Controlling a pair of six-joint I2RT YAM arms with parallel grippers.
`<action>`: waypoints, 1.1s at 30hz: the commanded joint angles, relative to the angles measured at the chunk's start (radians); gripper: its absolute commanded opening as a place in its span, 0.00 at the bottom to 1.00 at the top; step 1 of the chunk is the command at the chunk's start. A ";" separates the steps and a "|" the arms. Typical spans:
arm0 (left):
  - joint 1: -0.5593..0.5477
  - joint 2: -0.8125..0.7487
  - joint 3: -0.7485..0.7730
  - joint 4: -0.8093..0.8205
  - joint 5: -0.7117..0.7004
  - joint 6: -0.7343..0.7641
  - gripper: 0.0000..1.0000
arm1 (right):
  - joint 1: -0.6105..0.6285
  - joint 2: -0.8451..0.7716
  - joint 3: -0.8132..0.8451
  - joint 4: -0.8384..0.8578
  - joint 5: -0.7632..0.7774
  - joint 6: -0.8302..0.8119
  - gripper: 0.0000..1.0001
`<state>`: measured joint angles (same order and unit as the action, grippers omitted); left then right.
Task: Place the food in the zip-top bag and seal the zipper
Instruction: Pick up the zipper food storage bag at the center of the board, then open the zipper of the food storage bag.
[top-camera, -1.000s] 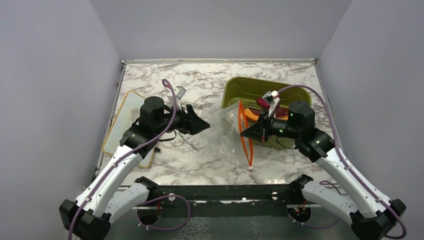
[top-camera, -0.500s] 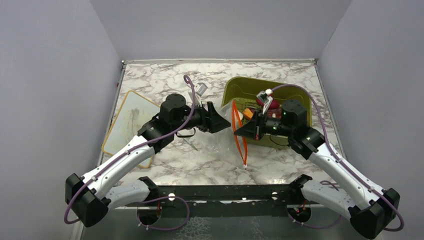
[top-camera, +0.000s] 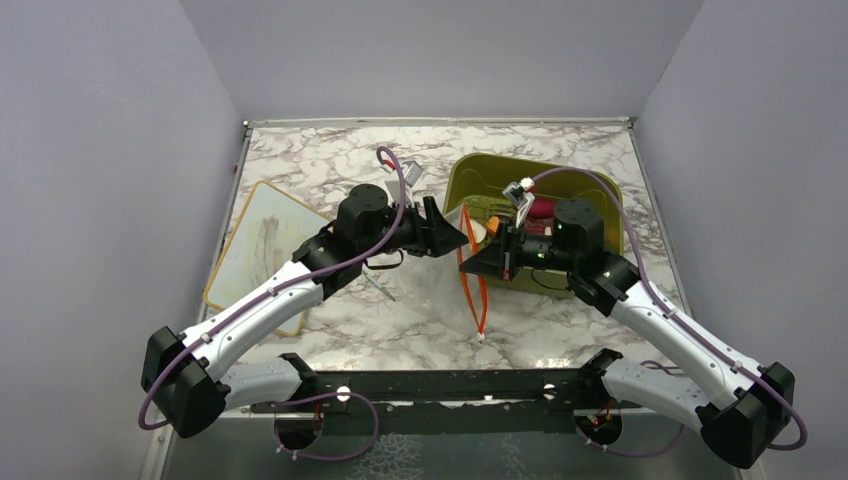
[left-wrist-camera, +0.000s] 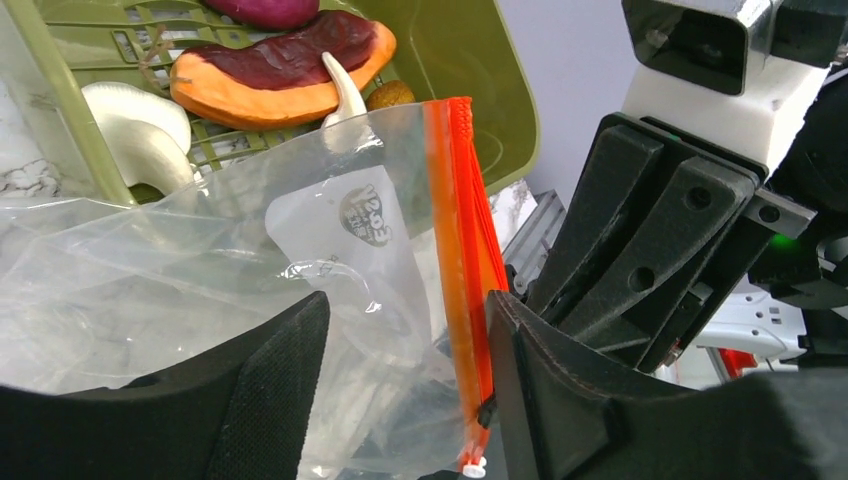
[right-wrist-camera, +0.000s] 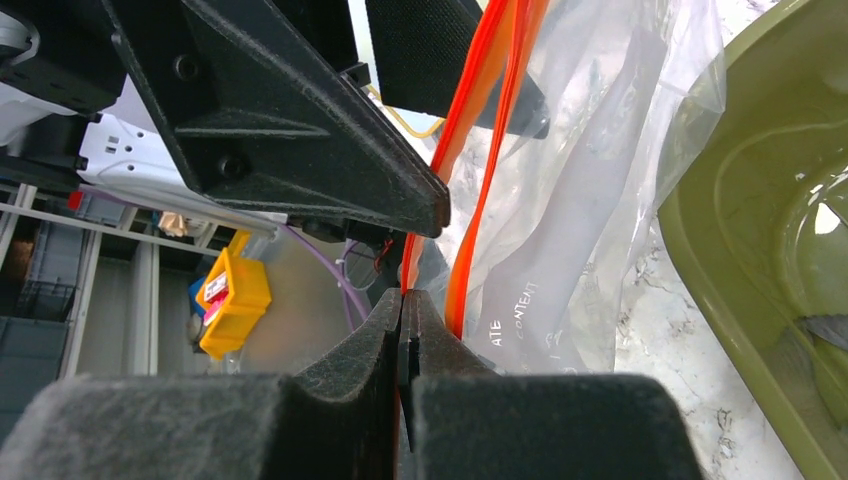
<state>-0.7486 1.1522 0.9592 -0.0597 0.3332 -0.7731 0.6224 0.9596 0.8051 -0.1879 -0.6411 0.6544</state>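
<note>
The marbled desk (top-camera: 330, 160) is walled on three sides. An olive-green tub (top-camera: 565, 178) sits at its far right, close to the right edge. A tan-rimmed white board (top-camera: 250, 230) lies along the left edge. Between them, mid-desk, the clear zip-top bag (left-wrist-camera: 150, 290) is held beside the tub's left wall, both arms crowded nose to nose around it.

The left fingers (top-camera: 445, 230) stand apart, with the bag's film and mouth edge between them. The right fingers (right-wrist-camera: 388, 340) are pressed together on the red-orange zipper (left-wrist-camera: 458, 250).

The food lies in the tub: orange crescent slice (left-wrist-camera: 280, 75), white mushroom (left-wrist-camera: 135, 125), dark purple piece (left-wrist-camera: 265, 8), small round piece (left-wrist-camera: 390, 95).

A white panel (right-wrist-camera: 560, 240) on the bag reads "ATE NEXT". The lettering on a round dark mark (left-wrist-camera: 365, 215) is too small to read.
</note>
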 joint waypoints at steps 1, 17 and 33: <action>-0.008 0.012 0.018 0.002 -0.059 0.000 0.59 | 0.016 0.020 0.038 0.035 0.017 0.014 0.02; -0.020 -0.016 -0.034 -0.046 -0.048 -0.002 0.00 | 0.025 0.009 0.049 -0.029 0.103 0.020 0.07; -0.020 -0.088 -0.050 -0.058 -0.056 -0.026 0.00 | 0.025 -0.046 0.123 -0.201 0.213 -0.052 0.52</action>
<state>-0.7616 1.0870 0.9134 -0.1215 0.3008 -0.7910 0.6418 0.9051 0.9092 -0.3664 -0.4278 0.6235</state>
